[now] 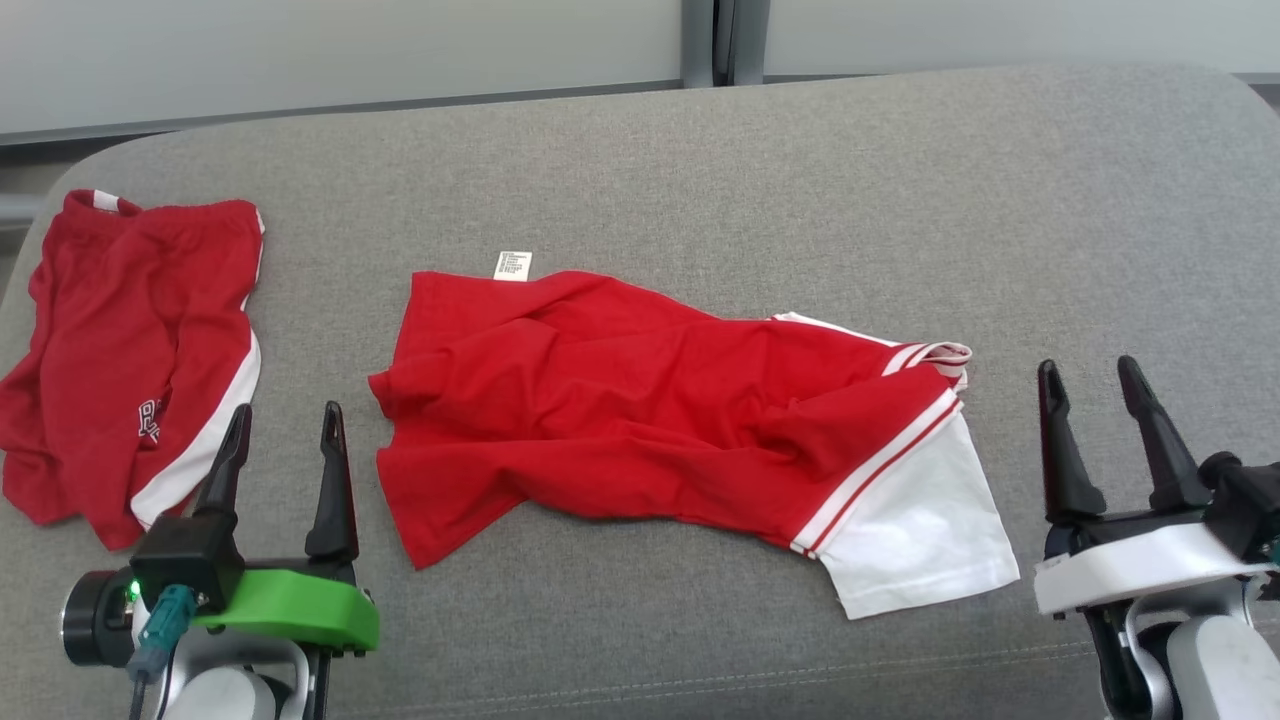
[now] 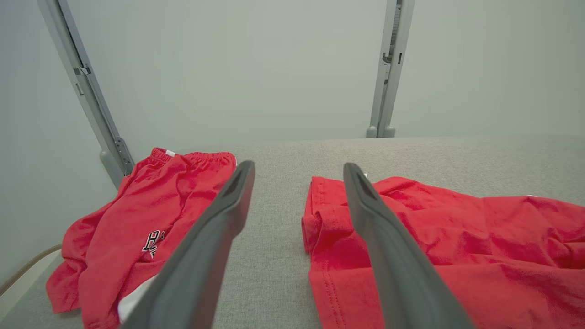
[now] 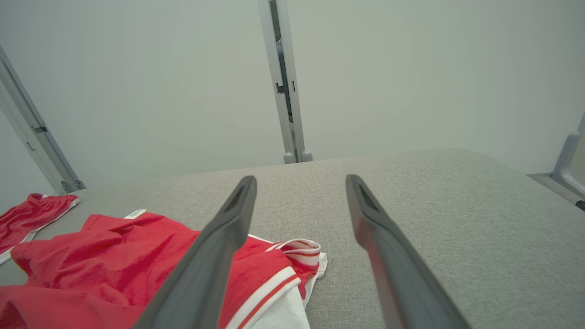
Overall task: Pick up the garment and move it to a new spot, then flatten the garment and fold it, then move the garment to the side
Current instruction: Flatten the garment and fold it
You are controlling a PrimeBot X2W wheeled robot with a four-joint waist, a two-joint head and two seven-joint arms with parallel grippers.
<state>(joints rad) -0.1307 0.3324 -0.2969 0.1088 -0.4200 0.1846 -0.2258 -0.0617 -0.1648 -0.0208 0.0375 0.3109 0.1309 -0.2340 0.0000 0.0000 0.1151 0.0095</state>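
- Rumpled red shirt [image 1: 640,420] lying mid-way along grey cushion [image 1: 700,150], between the grippers, touched by neither.
- White sleeve [image 1: 920,530] with red-white trim at right end; white label [image 1: 512,265] at far edge.
- Left gripper [image 1: 286,410] and right gripper [image 1: 1088,366]: fingers spread wide, empty.
- Red shorts [image 1: 130,350] far left, apart.

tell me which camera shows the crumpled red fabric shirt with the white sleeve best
The head view: the whole red shirt lies in frame, from care label to white sleeve. The left wrist view shows its red hem end; the right wrist view shows its striped collar and sleeve end.
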